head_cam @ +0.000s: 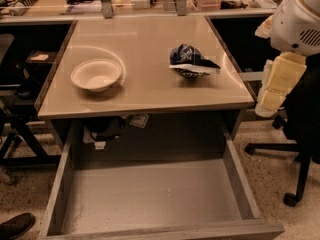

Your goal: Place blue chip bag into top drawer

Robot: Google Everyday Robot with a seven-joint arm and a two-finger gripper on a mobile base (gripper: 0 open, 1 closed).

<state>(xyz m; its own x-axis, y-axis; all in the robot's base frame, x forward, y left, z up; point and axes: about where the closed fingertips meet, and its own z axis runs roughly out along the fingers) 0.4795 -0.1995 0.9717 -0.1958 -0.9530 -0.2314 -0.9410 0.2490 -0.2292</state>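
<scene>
Now claw [265, 103] rt of chip bag [192, 61].

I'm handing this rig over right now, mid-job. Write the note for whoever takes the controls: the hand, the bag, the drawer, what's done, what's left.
Hand: hangs off the table's right edge near the front corner, apart from the bag, nothing seen in it.
Blue chip bag: lies on the right half of the table top, ungrasped.
Top drawer: pulled open below the table's front edge; the bag is not in it.
Bowl: on the left half of the table top, not part of the job.
Done: the drawer is open.
Left: reach over to the bag, grasp it, carry it over the drawer and release.
</scene>
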